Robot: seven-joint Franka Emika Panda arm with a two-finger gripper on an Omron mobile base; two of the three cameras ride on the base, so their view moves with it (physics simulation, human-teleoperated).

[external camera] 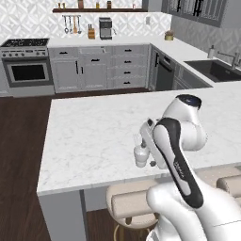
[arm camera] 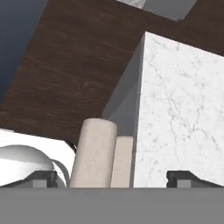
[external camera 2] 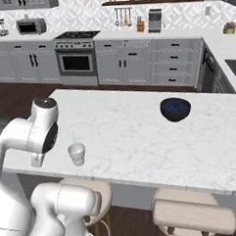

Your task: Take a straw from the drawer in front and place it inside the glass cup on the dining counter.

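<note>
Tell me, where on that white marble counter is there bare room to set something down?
The white marble dining counter is bare between the small translucent glass cup and the black bowl, and along its far edge. The cup's near-left corner, beside the robot's arm, is tighter.

The white marble counter [external camera: 94,136] spans the middle. The arm [external camera: 181,155] rises from five o'clock and bends over the counter's near edge. A beige stool [external camera: 129,204] sits under the edge at six o'clock. At eleven o'clock stands the oven [external camera: 27,68], at two o'clock the sink [external camera: 214,68].
</note>
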